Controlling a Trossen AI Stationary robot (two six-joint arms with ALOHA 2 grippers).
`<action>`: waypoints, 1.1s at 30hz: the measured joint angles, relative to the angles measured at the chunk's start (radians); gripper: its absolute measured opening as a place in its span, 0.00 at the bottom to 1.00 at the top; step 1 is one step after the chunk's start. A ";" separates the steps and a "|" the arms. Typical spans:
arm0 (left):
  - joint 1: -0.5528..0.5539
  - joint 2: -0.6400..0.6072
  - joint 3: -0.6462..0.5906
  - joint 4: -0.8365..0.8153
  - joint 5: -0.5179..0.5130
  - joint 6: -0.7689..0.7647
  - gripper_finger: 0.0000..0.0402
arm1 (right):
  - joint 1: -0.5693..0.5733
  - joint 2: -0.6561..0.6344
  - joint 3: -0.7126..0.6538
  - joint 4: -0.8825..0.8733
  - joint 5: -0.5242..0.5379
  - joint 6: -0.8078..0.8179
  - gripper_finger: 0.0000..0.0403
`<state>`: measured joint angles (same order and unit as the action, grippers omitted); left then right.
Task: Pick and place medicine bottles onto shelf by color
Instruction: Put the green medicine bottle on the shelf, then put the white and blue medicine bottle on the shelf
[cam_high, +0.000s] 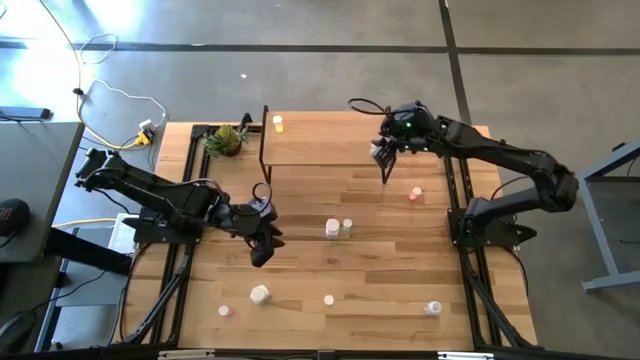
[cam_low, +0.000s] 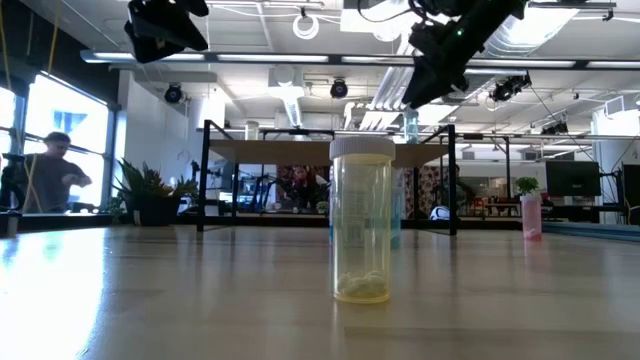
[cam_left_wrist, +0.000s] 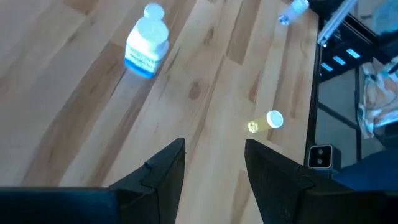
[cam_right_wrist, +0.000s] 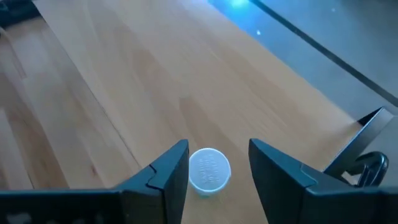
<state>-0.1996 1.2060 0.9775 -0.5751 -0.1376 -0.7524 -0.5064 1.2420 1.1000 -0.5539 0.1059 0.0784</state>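
Early in the job, by our reading — on the shelf (cam_high: 320, 145) we can see one pale yellow bottle (cam_high: 278, 124) at its 10 o'clock corner, and the right wrist view shows a white-capped bottle (cam_right_wrist: 209, 169) standing on the shelf board directly under the right claw (cam_high: 383, 152). That bottle looks just set down or about to be lifted; we cannot say which. The rest lie scattered on the table (cam_high: 400, 270): an orange-red bottle (cam_high: 416, 194) at 3 o'clock from table centre, a larger white bottle (cam_high: 332, 229) with a small white one (cam_high: 347, 226) just beside it near centre, then a row toward 6 o'clock — a pink one (cam_high: 224, 311), a white one, a pale one (cam_high: 328, 299), and a bluish-white one (cam_high: 433, 308) at 5 o'clock. The right arm reaches from the 3 o'clock edge, elbow bent, wrist over the shelf's 2 o'clock end; its claw is spread wider than the cap below it and grips nothing. The left arm stretches in from 9 o'clock, its claw (cam_high: 262, 246) hanging above bare table at 8 o'clock from the white pair, fingers apart and empty. Most of the sorting is left, we judge. A leafy plant (cam_high: 227, 139) sits off the shelf's 9 o'clock end.
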 joint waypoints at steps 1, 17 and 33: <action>0.000 0.000 0.000 -0.010 0.005 -0.022 0.39 | 0.000 -0.010 0.000 0.000 0.000 0.000 0.39; -0.085 0.000 0.000 -0.062 0.177 -0.355 0.56 | 0.003 -0.139 0.000 -0.048 0.002 -0.032 0.39; -0.293 0.043 0.048 -0.060 0.171 -0.650 0.49 | 0.003 -0.139 0.000 -0.101 -0.001 -0.028 0.39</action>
<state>-0.4926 1.2486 1.0253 -0.6353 0.0330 -1.4027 -0.5037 1.1034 1.1004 -0.6547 0.1051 0.0501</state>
